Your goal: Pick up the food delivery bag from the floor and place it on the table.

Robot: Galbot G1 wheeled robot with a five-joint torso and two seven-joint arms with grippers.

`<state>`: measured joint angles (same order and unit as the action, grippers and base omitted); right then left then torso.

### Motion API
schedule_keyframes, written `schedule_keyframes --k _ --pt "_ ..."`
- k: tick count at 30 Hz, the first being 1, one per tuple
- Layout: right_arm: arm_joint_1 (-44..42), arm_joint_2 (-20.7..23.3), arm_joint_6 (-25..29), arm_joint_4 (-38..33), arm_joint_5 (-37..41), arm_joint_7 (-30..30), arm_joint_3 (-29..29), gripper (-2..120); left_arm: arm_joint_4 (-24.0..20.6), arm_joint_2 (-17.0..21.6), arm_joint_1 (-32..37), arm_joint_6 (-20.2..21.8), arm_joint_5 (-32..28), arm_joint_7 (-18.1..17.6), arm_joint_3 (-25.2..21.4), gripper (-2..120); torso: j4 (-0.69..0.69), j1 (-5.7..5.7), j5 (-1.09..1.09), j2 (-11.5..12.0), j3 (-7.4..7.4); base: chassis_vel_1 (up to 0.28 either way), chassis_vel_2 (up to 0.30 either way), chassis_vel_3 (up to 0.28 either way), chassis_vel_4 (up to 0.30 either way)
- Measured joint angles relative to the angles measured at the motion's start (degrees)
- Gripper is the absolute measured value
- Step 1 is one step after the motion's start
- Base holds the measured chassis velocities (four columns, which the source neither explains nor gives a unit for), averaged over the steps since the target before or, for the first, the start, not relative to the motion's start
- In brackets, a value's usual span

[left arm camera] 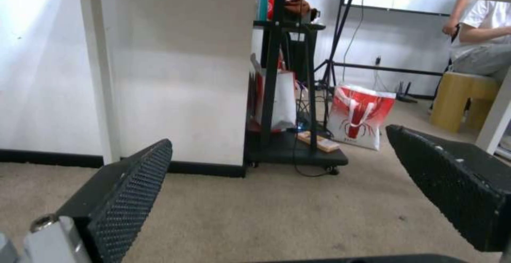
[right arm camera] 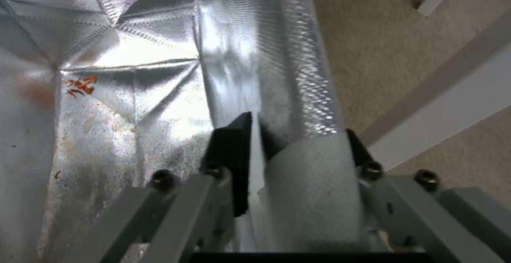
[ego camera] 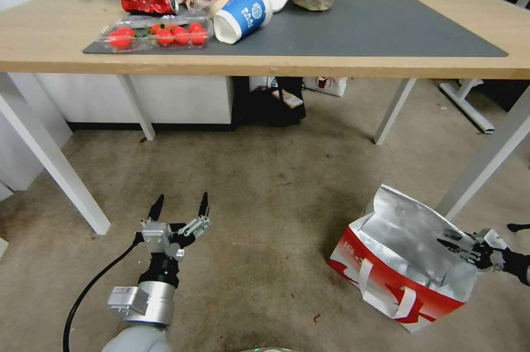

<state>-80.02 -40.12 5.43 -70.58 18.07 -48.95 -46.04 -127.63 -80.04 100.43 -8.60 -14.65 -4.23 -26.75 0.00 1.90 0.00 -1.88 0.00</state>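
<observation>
Head view: right gripper (ego camera: 454, 246) closing on food delivery bag (ego camera: 398, 261) rim.

Bag (ego camera: 386, 269) sits on the floor (ego camera: 265, 186) by a desk (ego camera: 33, 43) leg, foil mouth gaping. Right gripper (ego camera: 450, 245) has its jaws closing on the bag's rim. Left gripper (ego camera: 179, 207) hovers low, jaws spread wide.

Blue cup (ego camera: 240, 13) on table: white logo w/ lettering (too small to read); nothing else legible.

Left gripper (ego camera: 180, 207) fingers spread; right gripper (ego camera: 454, 246) fingers closing
</observation>
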Motion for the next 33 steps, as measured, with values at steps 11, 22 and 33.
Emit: schedule_keyframes --k 11,22,33 --pt "-1.7 0.6 0.2 -2.0 2.6 -0.4 -0.6 0 0.3 0.4 -0.1 0.1 -0.5 -0.1 -0.3 100 0.00 0.00 0.00 0.0 0.00 0.000 0.000 0.000 0.000" --pt "-6.1 0.7 0.7 -8.6 7.3 -2.9 -2.8 0 -0.4 0.6 0.0 0.1 -0.6 -0.1 -0.5 100 0.00 0.00 -0.01 0.0 0.00 0.000 0.000 0.000 0.000" --pt "-14.9 2.0 -4.0 -24.3 18.2 -0.6 -5.1 0 -2.1 -0.2 0.8 0.1 -0.2 -0.1 -0.8 100 0.02 0.00 -0.02 0.0 0.00 0.000 0.000 0.000 0.000"
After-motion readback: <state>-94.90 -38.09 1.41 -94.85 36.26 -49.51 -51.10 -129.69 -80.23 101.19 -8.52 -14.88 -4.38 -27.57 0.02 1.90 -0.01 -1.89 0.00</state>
